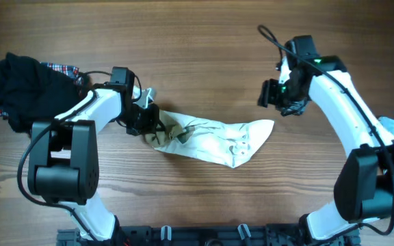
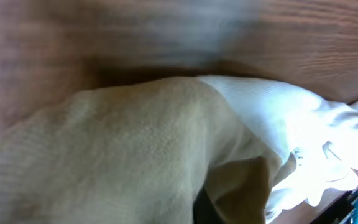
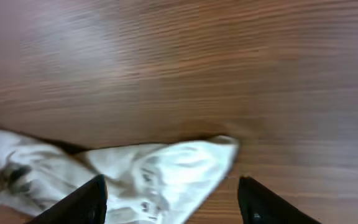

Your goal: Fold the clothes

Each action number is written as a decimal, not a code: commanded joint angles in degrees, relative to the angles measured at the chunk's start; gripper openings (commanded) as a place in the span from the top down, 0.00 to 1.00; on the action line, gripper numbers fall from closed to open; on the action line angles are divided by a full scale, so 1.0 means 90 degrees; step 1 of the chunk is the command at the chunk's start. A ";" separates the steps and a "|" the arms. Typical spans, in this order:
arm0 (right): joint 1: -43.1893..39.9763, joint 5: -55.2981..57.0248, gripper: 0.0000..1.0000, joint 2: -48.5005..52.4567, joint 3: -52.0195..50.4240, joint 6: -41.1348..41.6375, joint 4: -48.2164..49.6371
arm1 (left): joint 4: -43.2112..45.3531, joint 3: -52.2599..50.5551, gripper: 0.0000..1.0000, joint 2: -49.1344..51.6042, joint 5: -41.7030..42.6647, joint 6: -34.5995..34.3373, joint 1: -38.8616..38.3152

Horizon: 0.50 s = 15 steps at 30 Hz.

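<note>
Since the shirt (image 1: 217,140) is limp, the wide-spread right gripper (image 3: 174,202) suits its right-edge tip; the left gripper (image 1: 142,119) holds its left end.

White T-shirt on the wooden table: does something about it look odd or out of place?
Yes. The white T-shirt with khaki-tan sleeves lies crumpled and twisted into a long bundle across the brown wooden table, not spread flat for folding.
</note>
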 commanded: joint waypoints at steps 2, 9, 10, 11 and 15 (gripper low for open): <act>-0.0539 0.0546 0.32 -0.0406 0.0097 0.0034 -0.0141 | -0.0376 -0.0134 0.96 -0.1098 -0.0843 -0.0670 -0.0250; -0.0918 0.0452 0.32 -0.0466 0.0097 0.0197 -0.0146 | -0.0345 -0.0131 0.96 -0.2101 -0.2429 -0.2118 -0.2225; -0.0918 0.0408 0.32 -0.0466 0.0097 0.0199 -0.0143 | -0.0345 -0.0131 0.96 -0.2098 -0.2628 -0.2319 -0.2465; -0.0918 0.0374 0.32 -0.0466 0.0097 0.0197 -0.0141 | -0.0333 -0.0131 0.96 -0.2098 -0.2812 -0.2574 -0.2754; -0.0918 0.0323 0.32 -0.0471 0.0097 0.0202 -0.0155 | 0.0046 -0.0131 0.96 -0.2098 -0.2890 -0.3507 -0.3718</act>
